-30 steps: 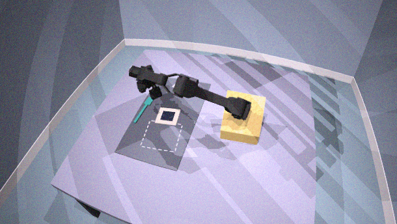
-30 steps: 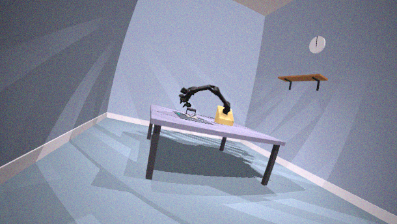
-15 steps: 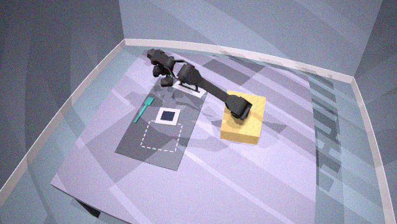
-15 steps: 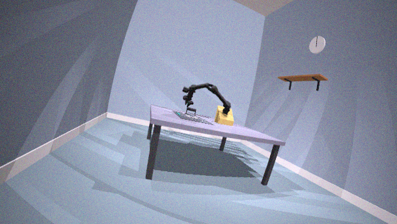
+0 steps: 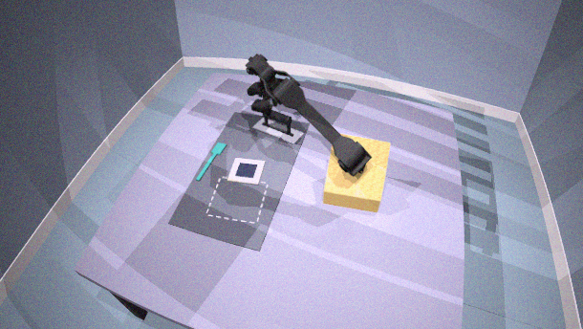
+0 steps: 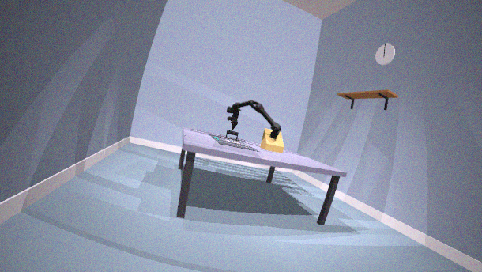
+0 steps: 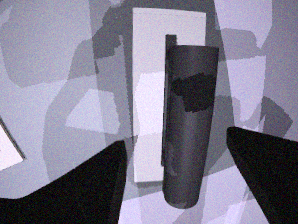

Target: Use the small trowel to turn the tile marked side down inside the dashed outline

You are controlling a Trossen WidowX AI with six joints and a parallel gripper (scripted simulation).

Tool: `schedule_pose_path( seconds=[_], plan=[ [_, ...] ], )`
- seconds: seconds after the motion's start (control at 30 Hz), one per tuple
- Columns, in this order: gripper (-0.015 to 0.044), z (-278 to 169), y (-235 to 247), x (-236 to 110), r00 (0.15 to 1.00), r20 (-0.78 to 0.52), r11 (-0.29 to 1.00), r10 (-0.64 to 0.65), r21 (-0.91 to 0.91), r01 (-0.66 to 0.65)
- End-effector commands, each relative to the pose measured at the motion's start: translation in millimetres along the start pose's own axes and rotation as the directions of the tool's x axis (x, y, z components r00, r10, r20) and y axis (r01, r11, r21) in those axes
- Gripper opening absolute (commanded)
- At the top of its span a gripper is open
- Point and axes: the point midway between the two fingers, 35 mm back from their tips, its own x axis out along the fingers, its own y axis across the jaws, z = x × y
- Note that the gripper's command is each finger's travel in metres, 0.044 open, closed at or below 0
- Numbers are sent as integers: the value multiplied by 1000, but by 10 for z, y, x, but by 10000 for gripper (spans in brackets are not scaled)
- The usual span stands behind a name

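Note:
A white tile (image 5: 246,170) with a dark blue square facing up lies on the dark mat (image 5: 191,215), just beyond the far edge of the dashed outline (image 5: 236,220). A tool with a white flat plate and a dark bar handle (image 5: 281,125) (image 6: 231,135) (image 7: 189,129) lies at the mat's far end. A teal flat-bladed tool (image 5: 210,160) (image 6: 217,138) lies at the mat's left edge. My gripper (image 5: 264,112) (image 6: 234,126) (image 7: 177,141) is open and empty. It points down and hangs above the dark handle, with a finger to each side of it in the wrist view.
The arm stands on a yellow block (image 5: 358,182) (image 6: 273,143) on the right of the table (image 5: 334,268). A wall shelf (image 6: 367,95) and a clock (image 6: 385,54) hang far off to the right.

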Motion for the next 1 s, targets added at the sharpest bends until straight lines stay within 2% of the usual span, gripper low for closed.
schedule_pose_path(
  seconds=[0.0, 0.27, 0.97],
  plan=[
    [270, -163, -133, -10, 996, 9, 989, 88, 117, -89],
    [270, -189, -151, -1, 995, 11, 986, 102, 135, -103],
    [270, -169, -121, 332, 995, 11, 986, 103, 134, -104]
  ],
)
